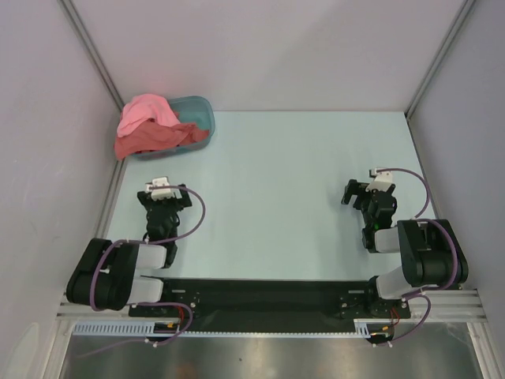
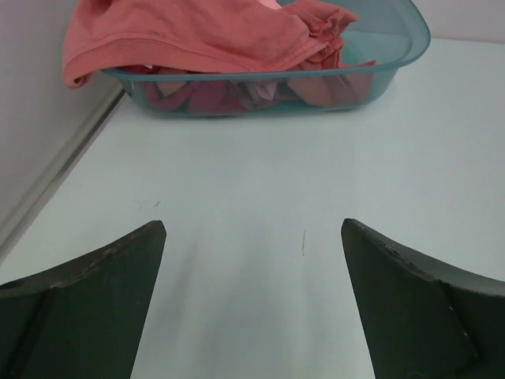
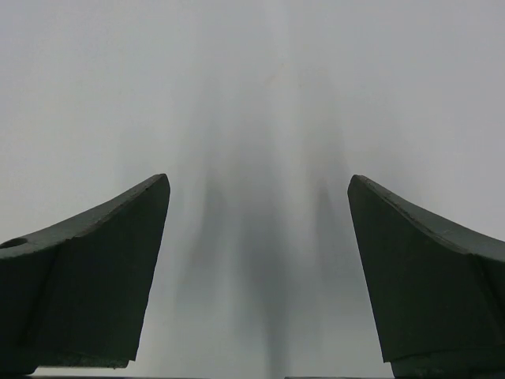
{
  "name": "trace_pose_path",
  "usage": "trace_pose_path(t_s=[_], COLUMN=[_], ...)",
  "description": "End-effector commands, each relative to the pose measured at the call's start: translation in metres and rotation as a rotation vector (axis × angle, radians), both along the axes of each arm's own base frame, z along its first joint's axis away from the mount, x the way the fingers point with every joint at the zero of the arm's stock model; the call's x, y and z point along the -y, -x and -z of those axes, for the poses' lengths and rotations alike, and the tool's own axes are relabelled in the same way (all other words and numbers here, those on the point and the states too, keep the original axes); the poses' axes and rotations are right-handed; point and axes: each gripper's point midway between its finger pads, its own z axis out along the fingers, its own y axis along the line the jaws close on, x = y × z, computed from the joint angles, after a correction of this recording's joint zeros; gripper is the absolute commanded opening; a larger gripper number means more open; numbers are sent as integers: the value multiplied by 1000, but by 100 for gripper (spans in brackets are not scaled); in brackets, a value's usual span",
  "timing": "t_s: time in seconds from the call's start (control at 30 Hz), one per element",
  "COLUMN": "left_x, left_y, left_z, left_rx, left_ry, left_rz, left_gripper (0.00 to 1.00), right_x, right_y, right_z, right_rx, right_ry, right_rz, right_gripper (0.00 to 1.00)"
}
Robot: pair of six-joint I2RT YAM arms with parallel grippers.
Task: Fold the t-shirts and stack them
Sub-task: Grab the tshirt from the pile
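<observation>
Pale bench (image 1: 276,174), walled in grey on three sides, with both arms bolted along the near edge. Tucked into the far left corner, teal tub (image 1: 202,118), gathering the laundry away from the working middle. Heaped inside and spilling over its left rim, two t-shirts: light pink t-shirt (image 1: 146,110) bunched on top, darker coral t-shirt (image 1: 154,138) draped below and hanging over the tub's side. Both crumpled, neither folded, nothing stacked; judged as the very start of the task.

Toward the left edge, left pincer (image 1: 164,196), low and aimed straight at the tub, fingers (image 2: 102,300) spread wide and gripping nothing. Well apart from the fabric yet lined up with it, so probably best placed for the first reach. Toward the right edge, right pincer (image 1: 359,193), likewise released, nothing between its fingers; only bare bench and its own shadow in the wrist view. Likely stationed there to leave the middle free for spreading a shirt flat.

Next move, as a guess: reaching to the far left corner, pinching the topmost pink cloth and drawing it to the middle. Soft fabric, apt to drag the coral one along or shift the light tub.
</observation>
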Motion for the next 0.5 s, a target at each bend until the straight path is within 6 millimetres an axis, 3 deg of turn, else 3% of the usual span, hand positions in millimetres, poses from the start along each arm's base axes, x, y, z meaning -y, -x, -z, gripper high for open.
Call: trace_pose_path(t_s=[0.0,0.03,0.1,0.17,0.2,0.23,0.3,0.33,0.37,0.4,0.47], left_x=[-14,-18,-31,-63,-72,-86,-89,-86,-81,-79,-82], left_y=[-10,-8,-14,-2,-7,8,-5,-14,-27,-36,-51], left_z=[-42,-33,-50,-42,-59,-48,-70,-77,-94,-103,-104], left_rx=[69,3,17,-23,11,-40,-27,-26,-21,-18,-54], left_ry=[-18,-22,30,105,158,188,214,214,192,180,156], left_rz=[-78,-103,-203,-451,-542,-688,-712,-683,-627,-597,-597], left_gripper=[100,100,100,100,100,100,100,100,100,100,100], right_x=[4,4,3,0,0,2,4,4,-3,6,-1], right_y=[-10,-10,-10,-12,-11,-11,-13,-15,-12,-11,-21], right_z=[-21,-21,-23,-22,-22,-22,-31,-51,-39,-45,-68], right_rx=[72,73,78,75,75,75,87,127,27,-5,-54], right_ry=[28,27,26,20,20,25,48,62,87,111,78], right_rz=[14,14,7,-14,-11,-9,43,71,89,178,203], right_gripper=[99,100,100,100,100,100,100,100,100,100,100])
